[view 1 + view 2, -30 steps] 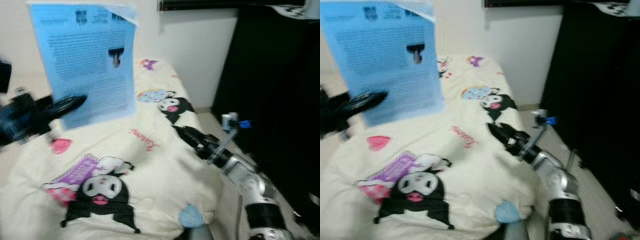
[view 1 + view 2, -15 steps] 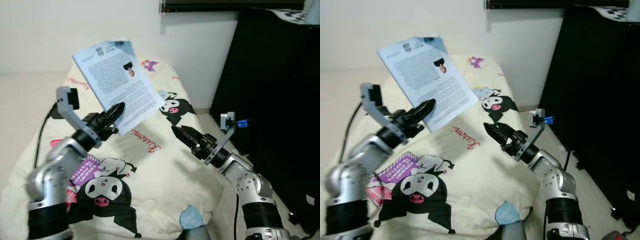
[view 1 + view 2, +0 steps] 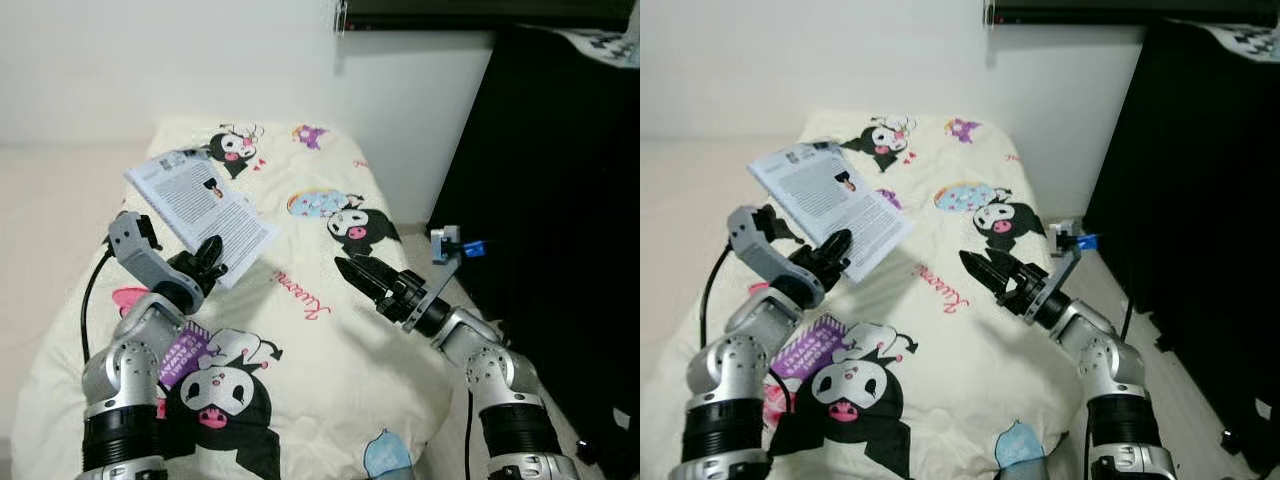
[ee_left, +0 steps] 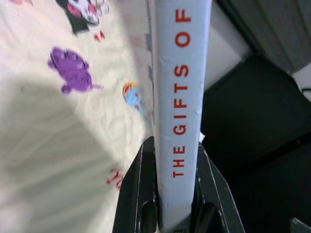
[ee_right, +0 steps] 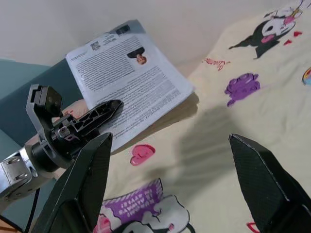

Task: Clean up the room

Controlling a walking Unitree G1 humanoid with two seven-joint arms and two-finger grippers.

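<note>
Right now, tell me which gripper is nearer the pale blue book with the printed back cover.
Left. The left gripper is clamped on the pale blue book, holding it above the bed. The right gripper hovers open, apart from it, over the cream cartoon-print blanket.

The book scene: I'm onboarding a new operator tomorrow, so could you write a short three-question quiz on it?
1. True or false: the left end effector is shut on the book.
2. Over what is the book held? A) the bedspread B) a bare floor C) a desk
3. Fill in: in the right wrist view, the fingers of the right end effector stand wide ____.

Key
1. True; the left wrist view shows both fingers clamping the spine.
2. A; the cream bedspread with cartoon prints.
3. Apart; they hold nothing.
</note>
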